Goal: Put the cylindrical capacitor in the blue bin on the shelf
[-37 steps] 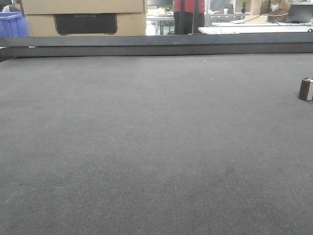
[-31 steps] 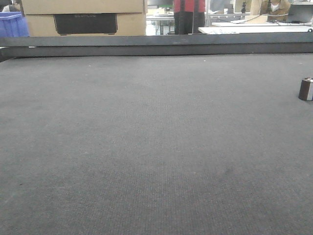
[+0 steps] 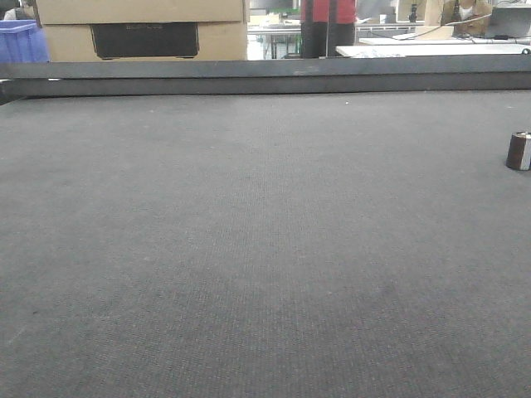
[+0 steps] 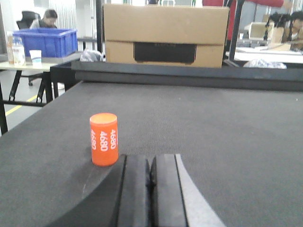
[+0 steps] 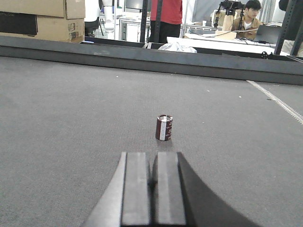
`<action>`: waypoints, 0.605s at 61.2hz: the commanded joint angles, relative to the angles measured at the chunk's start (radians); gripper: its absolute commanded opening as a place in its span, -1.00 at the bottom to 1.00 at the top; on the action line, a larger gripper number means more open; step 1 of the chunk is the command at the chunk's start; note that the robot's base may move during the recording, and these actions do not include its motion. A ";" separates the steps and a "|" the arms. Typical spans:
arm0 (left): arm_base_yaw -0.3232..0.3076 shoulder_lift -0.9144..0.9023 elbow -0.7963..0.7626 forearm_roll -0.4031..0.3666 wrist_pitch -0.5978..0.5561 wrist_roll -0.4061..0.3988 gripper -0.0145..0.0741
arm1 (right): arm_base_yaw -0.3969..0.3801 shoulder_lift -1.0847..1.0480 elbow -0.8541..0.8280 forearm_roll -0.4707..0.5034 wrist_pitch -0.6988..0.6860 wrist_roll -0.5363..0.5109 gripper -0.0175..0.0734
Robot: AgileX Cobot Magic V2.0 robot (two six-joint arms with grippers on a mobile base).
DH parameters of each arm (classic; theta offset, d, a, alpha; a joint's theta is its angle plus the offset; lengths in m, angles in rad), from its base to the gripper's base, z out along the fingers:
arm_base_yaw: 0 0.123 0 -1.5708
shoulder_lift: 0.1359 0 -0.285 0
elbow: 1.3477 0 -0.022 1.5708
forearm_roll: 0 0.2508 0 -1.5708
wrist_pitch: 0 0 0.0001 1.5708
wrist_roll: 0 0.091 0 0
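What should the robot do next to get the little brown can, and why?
Probably open the right pincer: it is shut, and the cylindrical capacitor stands upright on the table just ahead of it, untouched.

Capacitor: small stubby cylinder, dark brown sleeve with a pale vertical stripe, silvery top. Stands upright on the dark grey table. In the front view it sits at the far right edge.
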 commanded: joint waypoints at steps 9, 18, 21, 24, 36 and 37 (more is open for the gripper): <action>0.005 -0.005 -0.002 -0.005 -0.057 0.003 -0.92 | 0.002 -0.003 0.000 0.000 -0.059 0.002 -0.89; 0.005 -0.005 -0.002 -0.005 -0.079 0.003 -0.92 | 0.002 -0.003 0.000 0.000 -0.091 0.002 -0.89; 0.005 -0.005 -0.002 -0.005 -0.087 0.003 -0.92 | 0.002 -0.003 0.000 0.000 -0.113 0.002 -0.89; 0.005 -0.005 -0.002 -0.005 -0.104 0.003 -0.92 | 0.002 -0.003 0.000 0.000 -0.122 0.002 -0.89; 0.005 -0.005 -0.074 0.002 -0.090 0.003 -0.92 | 0.002 -0.003 -0.065 0.046 -0.091 0.002 -0.89; 0.005 -0.005 -0.098 0.002 -0.074 0.003 -0.92 | 0.002 -0.003 -0.096 0.046 -0.079 0.002 -0.89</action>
